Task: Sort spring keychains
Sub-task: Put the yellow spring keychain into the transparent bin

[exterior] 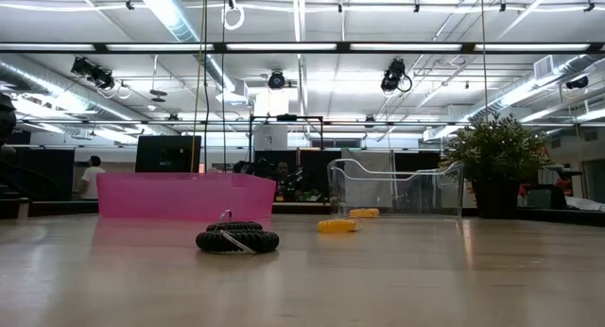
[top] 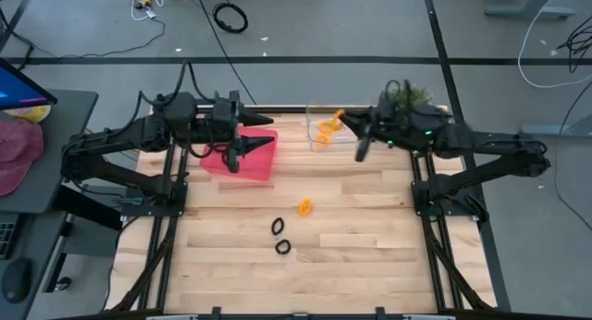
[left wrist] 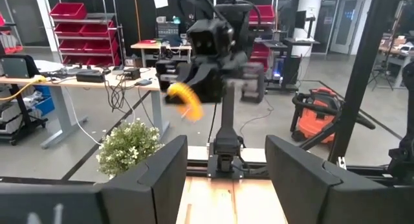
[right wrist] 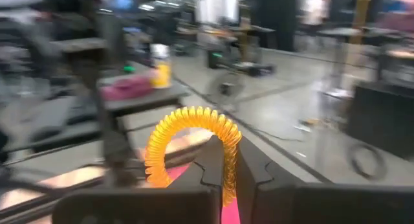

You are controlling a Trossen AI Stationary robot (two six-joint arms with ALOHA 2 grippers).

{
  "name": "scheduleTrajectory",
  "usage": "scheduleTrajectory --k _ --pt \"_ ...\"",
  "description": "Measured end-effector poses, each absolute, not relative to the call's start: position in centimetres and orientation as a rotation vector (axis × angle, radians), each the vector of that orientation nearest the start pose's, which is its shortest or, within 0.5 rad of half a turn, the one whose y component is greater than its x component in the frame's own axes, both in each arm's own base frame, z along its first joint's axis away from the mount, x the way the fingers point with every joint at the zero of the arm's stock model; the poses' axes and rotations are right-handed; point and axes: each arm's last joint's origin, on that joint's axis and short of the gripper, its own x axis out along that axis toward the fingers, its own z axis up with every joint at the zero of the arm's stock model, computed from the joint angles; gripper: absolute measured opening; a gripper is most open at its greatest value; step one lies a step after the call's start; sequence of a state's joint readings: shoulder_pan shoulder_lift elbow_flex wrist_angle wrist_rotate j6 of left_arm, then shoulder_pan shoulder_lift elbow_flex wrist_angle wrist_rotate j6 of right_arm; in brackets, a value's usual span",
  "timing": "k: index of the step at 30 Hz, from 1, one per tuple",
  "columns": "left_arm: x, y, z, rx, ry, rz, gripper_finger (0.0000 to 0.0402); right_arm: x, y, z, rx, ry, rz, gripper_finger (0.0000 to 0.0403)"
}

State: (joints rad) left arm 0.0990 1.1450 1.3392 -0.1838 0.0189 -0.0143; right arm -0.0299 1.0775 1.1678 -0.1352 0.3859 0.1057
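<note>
My right gripper hangs over the clear bin at the table's far edge, shut on an orange spring keychain. More orange keychains lie inside that bin. My left gripper hovers open over the pink bin, its fingers holding nothing. On the bare table lie one orange keychain and two black keychains. The low view shows a black keychain nearest and the orange one behind it. My right gripper pinches the orange keychain between its two fingers at one side of the loop. The fingers reach roughly level from the table's right. The rest of the coil arches out past the fingertips, lifted clear above the clear bin.
A potted plant stands at the far edge behind my right arm. The pink bin and clear bin sit side by side along the far edge. The near half of the table around the loose keychains is open wood.
</note>
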Motion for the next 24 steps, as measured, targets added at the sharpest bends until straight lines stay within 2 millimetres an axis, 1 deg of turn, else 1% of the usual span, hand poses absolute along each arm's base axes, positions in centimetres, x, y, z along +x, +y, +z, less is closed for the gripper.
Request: scheduleTrajectory --k 2,5,9,11,15,18,24 --pt "23.5 2.3 45.0 -0.015 -0.004 0.080 0.0213 24.0 -1.9 40.6 0.098 0.044 -0.501 0.0010" --pt "23.6 2.3 45.0 -0.015 0.001 0.080 0.0213 25.3 -1.9 39.4 0.103 0.074 -0.674 0.0010" --pt "23.5 2.3 44.8 -0.017 0.022 0.080 0.0213 25.9 -1.8 38.5 0.115 0.053 -0.966 0.0010" --pt "23.5 2.3 44.8 -0.017 0.024 0.080 0.0213 25.9 -1.7 38.4 0.099 0.051 -1.030 0.0010" --pt "23.5 2.3 44.7 -0.017 0.030 0.080 0.0213 25.9 -1.8 38.5 0.060 0.062 -1.044 0.0010" --pt "23.5 2.3 44.7 -0.017 0.030 0.080 0.0213 25.7 -2.3 39.2 0.016 0.065 -1.060 0.0010" --pt "23.5 2.3 44.7 -0.017 0.031 0.080 0.0213 24.5 -5.1 44.4 -0.079 0.045 -1.121 0.0010"
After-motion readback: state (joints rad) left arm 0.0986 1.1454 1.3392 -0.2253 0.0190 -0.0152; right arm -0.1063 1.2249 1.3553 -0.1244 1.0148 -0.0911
